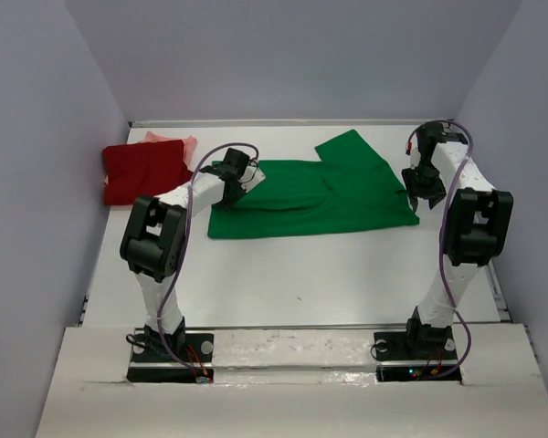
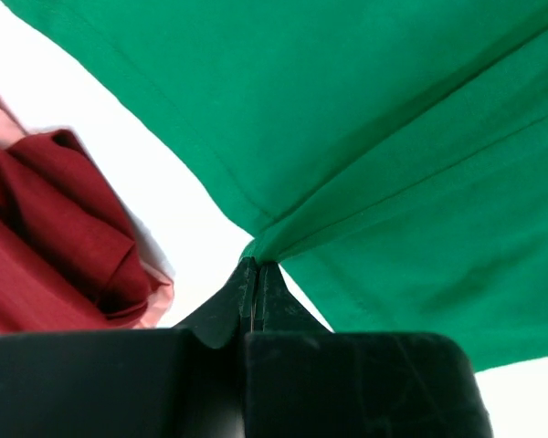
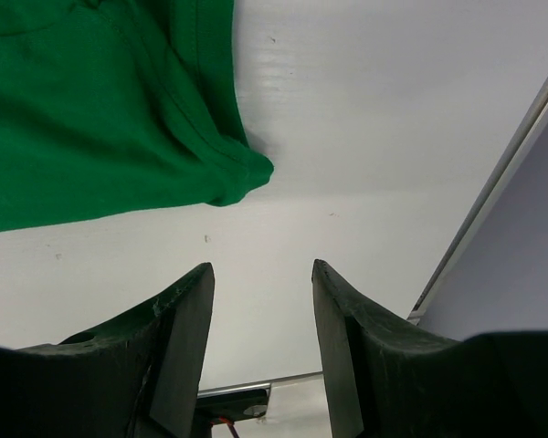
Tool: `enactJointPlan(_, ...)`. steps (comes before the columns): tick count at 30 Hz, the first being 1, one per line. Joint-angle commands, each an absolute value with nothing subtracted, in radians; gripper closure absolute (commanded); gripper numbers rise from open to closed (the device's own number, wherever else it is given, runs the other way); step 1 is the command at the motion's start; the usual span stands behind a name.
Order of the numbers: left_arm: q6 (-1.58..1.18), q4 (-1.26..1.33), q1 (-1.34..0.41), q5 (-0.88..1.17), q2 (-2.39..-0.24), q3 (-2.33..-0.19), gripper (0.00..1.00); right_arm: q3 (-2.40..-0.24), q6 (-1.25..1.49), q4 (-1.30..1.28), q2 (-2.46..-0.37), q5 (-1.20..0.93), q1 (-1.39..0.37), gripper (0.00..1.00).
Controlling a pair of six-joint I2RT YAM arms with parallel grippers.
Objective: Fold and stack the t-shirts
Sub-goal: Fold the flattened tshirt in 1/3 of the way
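3 shirts lie on your white worktop (image 1: 301, 274). The green shirt (image 1: 320, 196) is spread flat in the middle, with 1 sleeve pointing toward the far edge. The dark red shirt (image 1: 144, 172) sits folded at the far left, lying on the pink shirt (image 1: 171, 140), whose edge shows from under it. Your left pincer (image 2: 256, 272) is clamped together on a raised fold at the green shirt's left edge. Your right pincer (image 3: 260, 274) stands apart, holding nothing, over bare worktop just beside the green shirt's right corner.
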State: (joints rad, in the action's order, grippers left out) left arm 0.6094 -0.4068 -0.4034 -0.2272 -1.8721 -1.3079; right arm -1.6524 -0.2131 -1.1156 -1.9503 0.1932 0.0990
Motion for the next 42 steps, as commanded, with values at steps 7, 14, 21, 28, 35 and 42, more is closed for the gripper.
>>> enactJointPlan(7, 0.589, -0.4, -0.416, -0.267, -1.907, -1.35, 1.0, -1.634, -0.218, -1.123, -1.884, 0.195, 0.107, 0.47)
enactJointPlan(14, 0.581, -0.397, -0.416, -0.281, -1.931, -1.388, 1.0, -1.609, -0.216, -1.109, -1.878, 0.183, 0.107, 0.48)
enactJointPlan(21, 0.565, -0.405, -0.419, -0.298, -1.974, -1.443, 1.0, -1.594, -0.221, -1.1, -1.878, 0.179, 0.107, 0.48)
enactJointPlan(28, 0.558, -0.42, -0.42, -0.344, -2.022, -1.47, 1.0, -1.58, -0.229, -1.091, -1.876, 0.178, 0.107, 0.48)
enactJointPlan(35, 0.551, -0.431, -0.422, -0.39, -2.062, -1.485, 1.0, -1.588, -0.232, -1.092, -1.881, 0.175, 0.107, 0.48)
enactJointPlan(42, 0.535, -0.449, -0.422, -0.397, -2.086, -1.503, 1.0, -1.595, -0.23, -1.095, -1.89, 0.163, 0.107, 0.48)
